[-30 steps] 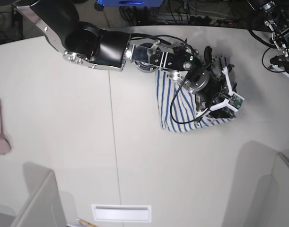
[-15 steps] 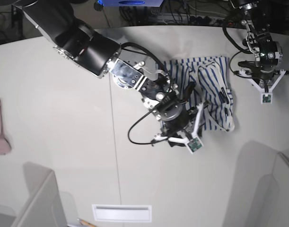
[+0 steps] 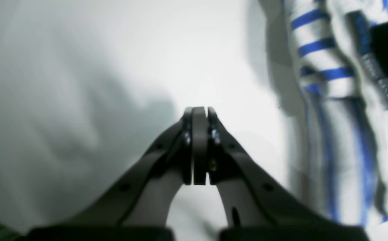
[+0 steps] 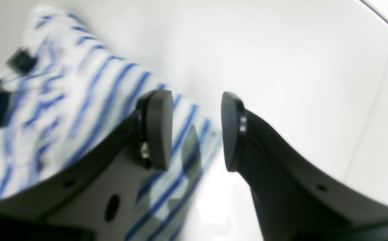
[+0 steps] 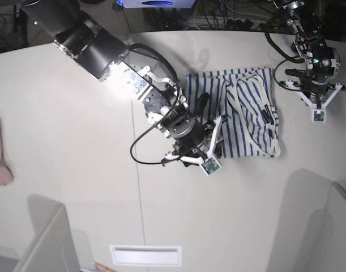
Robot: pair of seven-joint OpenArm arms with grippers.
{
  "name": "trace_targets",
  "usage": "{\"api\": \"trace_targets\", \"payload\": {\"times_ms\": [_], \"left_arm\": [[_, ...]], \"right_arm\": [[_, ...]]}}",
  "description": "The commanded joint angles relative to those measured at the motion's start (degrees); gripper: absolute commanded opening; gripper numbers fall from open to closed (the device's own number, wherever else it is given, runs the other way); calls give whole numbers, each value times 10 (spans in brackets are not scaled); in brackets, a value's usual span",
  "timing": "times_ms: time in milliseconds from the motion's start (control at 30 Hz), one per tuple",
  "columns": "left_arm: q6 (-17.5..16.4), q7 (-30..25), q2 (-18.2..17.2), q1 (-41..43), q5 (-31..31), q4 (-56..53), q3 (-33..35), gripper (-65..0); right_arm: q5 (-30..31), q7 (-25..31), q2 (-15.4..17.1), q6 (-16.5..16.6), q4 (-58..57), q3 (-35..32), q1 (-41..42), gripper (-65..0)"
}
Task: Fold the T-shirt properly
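On the white table (image 5: 65, 187), the T-shirt (image 5: 246, 113) lies folded between both arms. Right gripper (image 4: 197, 130) stands spread over its edge, grasping nothing. Left gripper (image 3: 196, 145) is clenched empty, just beside the cloth.

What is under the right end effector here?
The right end effector, open, hangs over the edge of the striped T-shirt and the bare white table. Its shadow falls on the cloth. The arm hides the shirt's left edge in the base view.
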Motion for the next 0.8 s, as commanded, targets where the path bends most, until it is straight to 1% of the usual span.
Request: {"api": "trace_targets", "payload": {"times_ms": [0, 67, 133, 233, 300, 367, 467, 533, 600, 700, 767], "left_arm": [[-2, -9, -27, 11, 9, 9, -28, -650], [-8, -12, -54, 30, 8, 10, -54, -650], [-8, -13, -81, 50, 8, 10, -74, -650], [-8, -23, -114, 90, 8, 9, -108, -650], [-8, -52, -128, 116, 8, 7, -123, -650], [-8, -86, -131, 139, 8, -5, -140, -650], [-8, -132, -130, 166, 8, -42, -165, -650], [-8, -157, -131, 181, 8, -71, -180, -650], [-8, -181, -132, 189, 8, -93, -200, -650], [-8, -190, -132, 191, 8, -120, -217, -650], [-8, -191, -131, 192, 8, -126, -217, -650]], "right_arm": [[-1, 13, 2, 1, 25, -6, -3, -461], [-2, 13, 5, 0, 40, -31, -20, -476], [-2, 7, 6, -18, 40, -68, -28, -476], [-2, -14, 5, -64, 40, -133, -28, -474], [-2, -15, 4, -97, 39, -178, -27, -474], [-2, -15, 1, -124, 38, -222, -27, -471], [-2, -17, -10, -153, 35, -281, -29, -414], [-2, -18, -17, -182, 28, -312, -29, -392], [-2, -18, -20, -206, 21, -332, -26, -386], [-1, -18, -26, -215, 1, -336, -15, -384], [-1, -18, -48, -215, -24, -338, -14, -372]]}}
